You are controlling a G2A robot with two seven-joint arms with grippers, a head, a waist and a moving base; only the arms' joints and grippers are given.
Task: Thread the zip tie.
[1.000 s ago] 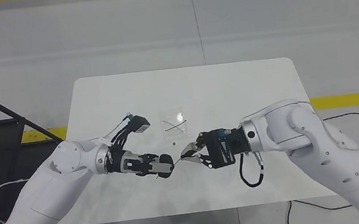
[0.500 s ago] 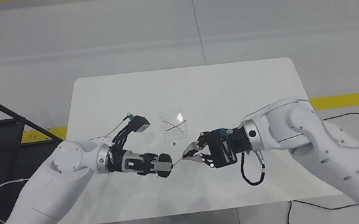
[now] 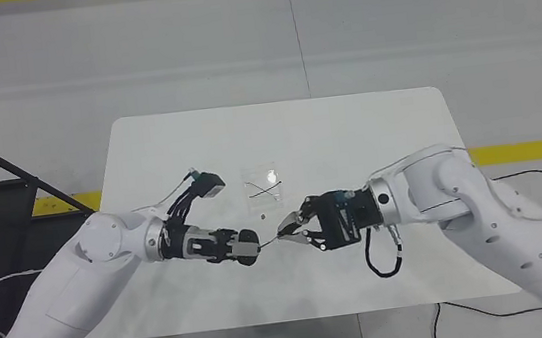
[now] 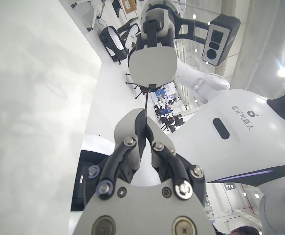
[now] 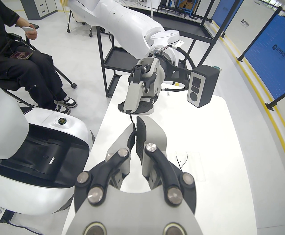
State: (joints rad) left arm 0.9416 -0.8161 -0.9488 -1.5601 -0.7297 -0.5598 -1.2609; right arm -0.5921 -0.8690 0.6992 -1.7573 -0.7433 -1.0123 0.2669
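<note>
Holds the thin black plastic zip tie (image 3: 271, 238) in the air above the white rectangular table (image 3: 378, 137), near its front edge, strung between two tools; pinches one end in the left tool (image 3: 246, 244), closed tight on the strap, with the other end between the tips of the right tool (image 3: 294, 230), now slightly open; leaves just a short bare length between the tips. Cannot tell head from tail at this range, nor make out any loop. Probably risks a slip above all: too hard a pull along the strap, and out through the ribbed pads (image 5: 140, 131); risks next a buckle, by pushing the tips together off-line; risks a missed slot, through a slight twist of either wrist with so little strap to steer. Risks also a drop onto the table on any early release, beside the clear flat plastic bag (image 3: 266, 187) of spare ties lying just beyond the tools.
</note>
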